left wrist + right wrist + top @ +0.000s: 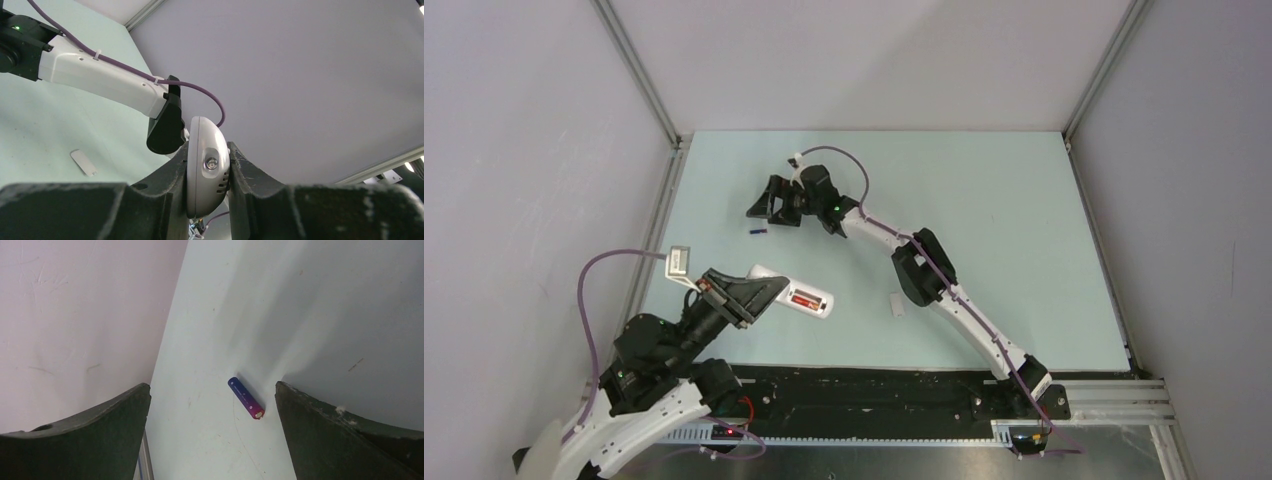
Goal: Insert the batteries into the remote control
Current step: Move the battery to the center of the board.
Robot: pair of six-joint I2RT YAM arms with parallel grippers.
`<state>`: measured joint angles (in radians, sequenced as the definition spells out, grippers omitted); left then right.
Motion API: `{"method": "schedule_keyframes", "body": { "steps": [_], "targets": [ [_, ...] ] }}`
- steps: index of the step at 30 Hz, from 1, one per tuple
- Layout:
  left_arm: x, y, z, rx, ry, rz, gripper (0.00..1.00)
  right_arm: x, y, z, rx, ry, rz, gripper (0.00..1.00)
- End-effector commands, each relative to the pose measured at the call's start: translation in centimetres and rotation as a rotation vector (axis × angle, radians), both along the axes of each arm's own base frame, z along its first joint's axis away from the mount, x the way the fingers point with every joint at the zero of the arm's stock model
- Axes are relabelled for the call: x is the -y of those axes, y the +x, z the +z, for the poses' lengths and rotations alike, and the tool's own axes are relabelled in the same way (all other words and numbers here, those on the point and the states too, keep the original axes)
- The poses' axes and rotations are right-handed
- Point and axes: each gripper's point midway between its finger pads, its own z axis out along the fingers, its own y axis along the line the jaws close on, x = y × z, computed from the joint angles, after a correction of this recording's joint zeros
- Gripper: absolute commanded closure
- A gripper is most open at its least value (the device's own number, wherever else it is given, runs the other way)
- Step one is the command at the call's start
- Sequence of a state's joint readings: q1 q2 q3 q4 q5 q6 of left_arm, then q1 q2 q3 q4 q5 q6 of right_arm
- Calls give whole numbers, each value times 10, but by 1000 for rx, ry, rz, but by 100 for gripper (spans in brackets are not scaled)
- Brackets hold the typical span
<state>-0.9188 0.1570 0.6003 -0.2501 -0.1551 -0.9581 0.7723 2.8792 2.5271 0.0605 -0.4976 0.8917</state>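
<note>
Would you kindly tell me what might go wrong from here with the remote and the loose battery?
The blue battery lies off centre, close to one side of the open right claw; closing could roll it away. The left claw pinches the remote across its body, with both ends sticking out, so pressing a battery in could pivot it.

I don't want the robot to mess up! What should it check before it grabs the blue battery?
1. Left gripper shut on the remote control: ok.
2. Red battery already inside the remote control: ok.
3. Right gripper open: ok.
4. Blue battery lying between its jaws: ok, though off-centre.
5. Right gripper low enough to grab: cannot tell.
</note>
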Motion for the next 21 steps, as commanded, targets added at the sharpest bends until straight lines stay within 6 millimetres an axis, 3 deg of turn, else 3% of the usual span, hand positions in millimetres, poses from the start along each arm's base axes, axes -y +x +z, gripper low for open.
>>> {"method": "schedule_keyframes", "body": {
  "steps": [1, 9, 21],
  "targets": [
    [-3, -2, 10, 3, -52, -3, 100, -11, -6, -4, -18, 33, 10, 1],
    [-2, -3, 10, -2, -54, -11, 100, -13, -17, 0, -5, 56, 80, 1],
    [-2, -6, 8, -13, -66, -22, 100, -12, -48, -8, 4, 22, 215, 1]
  ]
}}
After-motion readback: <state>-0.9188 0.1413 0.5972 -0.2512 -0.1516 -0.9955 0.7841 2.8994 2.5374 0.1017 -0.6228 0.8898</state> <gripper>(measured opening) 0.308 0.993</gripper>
